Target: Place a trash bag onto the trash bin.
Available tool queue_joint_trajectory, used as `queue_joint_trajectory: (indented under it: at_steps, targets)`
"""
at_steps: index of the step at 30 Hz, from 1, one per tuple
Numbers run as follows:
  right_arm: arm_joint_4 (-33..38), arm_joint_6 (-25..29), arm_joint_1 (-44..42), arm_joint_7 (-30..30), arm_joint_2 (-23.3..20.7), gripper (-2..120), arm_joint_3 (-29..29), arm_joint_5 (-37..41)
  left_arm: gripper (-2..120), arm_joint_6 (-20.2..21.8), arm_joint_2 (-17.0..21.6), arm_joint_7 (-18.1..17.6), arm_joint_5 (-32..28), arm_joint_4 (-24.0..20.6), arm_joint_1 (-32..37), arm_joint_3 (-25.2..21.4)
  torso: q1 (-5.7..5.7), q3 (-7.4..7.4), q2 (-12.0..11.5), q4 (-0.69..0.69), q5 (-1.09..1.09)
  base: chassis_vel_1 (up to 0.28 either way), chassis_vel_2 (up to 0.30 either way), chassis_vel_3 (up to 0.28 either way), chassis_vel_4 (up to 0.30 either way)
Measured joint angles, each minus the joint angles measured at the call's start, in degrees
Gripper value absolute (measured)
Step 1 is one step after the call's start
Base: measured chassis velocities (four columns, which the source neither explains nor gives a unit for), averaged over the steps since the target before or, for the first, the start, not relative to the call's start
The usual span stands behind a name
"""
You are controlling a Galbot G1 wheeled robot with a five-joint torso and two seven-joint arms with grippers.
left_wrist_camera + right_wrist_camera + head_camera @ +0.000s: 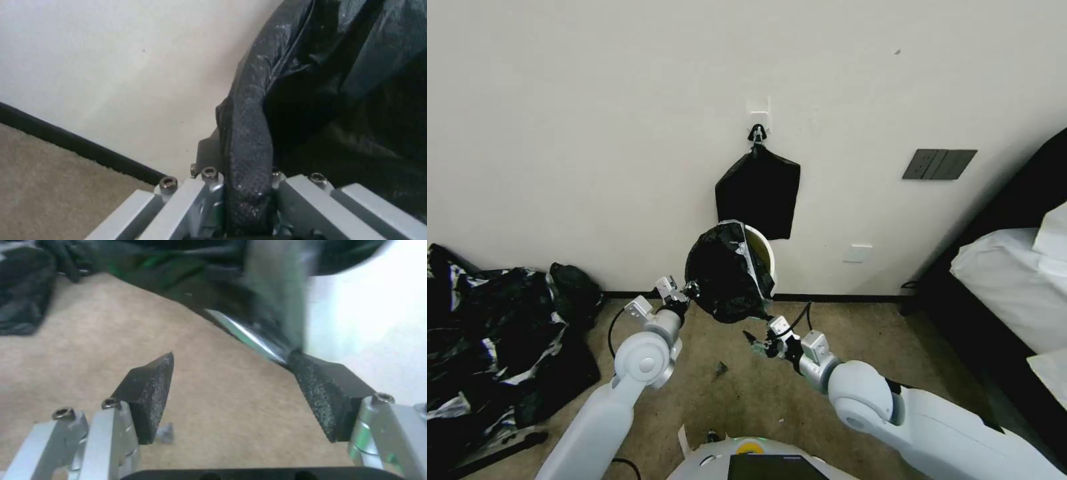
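We hold the trash bag (724, 273) in our left gripper (688, 291), whose fingers (247, 186) are clamped on a fold of its edge at the bag's left side. The bag is draped over the near and left part of the trash bin (762, 253), which stands against the wall with its far right rim bare. Our right gripper (755, 341) sits just below the bag's lower right edge, fingers (149, 393) spread wide and empty. We judge the uncovered rim lies up and beyond that right gripper.
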Motion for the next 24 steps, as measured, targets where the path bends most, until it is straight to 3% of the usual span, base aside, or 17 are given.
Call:
queue_joint_trajectory:
  at_steps: [7, 13, 15, 21, 24]
  targets:
    - [3.69, -0.51, -1.27, 5.21, -1.77, 71, 1.38, 0.92, 0, -0.33, 0.07, 2.83, 8.05, 2.23, 0.53, 0.32, 0.0, 0.0, 0.0, 0.01, 0.0, 0.0, 0.0, 0.0, 0.0]
    - [9.76, -0.1, -2.25, 14.76, -3.32, 95, 5.5, 6.19, 0, -2.31, 0.26, 3.77, 15.53, 4.28, 0.03, 0.85, 0.0, 0.0, 0.0, -0.01, 0.0, 0.0, 0.0, 0.0, 0.0]
    - [9.88, 0.26, -1.51, 15.47, -3.12, 98, 6.96, 8.26, 0, -2.55, 0.26, 3.83, 16.75, 4.41, -0.05, 1.17, 0.0, 0.0, 0.0, 0.0, 0.01, 0.0, 0.0, 0.0, 0.0]
    - [10.07, 2.72, 6.09, 12.36, 0.53, 100, 10.53, 15.59, 0, -4.41, -0.15, 4.8, 25.01, 4.29, 0.68, 3.56, 0.0, 0.0, 0.0, 0.0, -0.02, 0.0, 0.0, 0.0, 0.0]
    - [7.55, 2.5, 10.66, 10.94, 6.18, 99, 7.75, 17.73, 0, -5.6, -0.23, 5.45, 30.15, 3.1, 1.92, 4.45, 0.0, 0.0, 0.0, 0.02, 0.01, 0.0, 0.0, 0.0, 0.0]
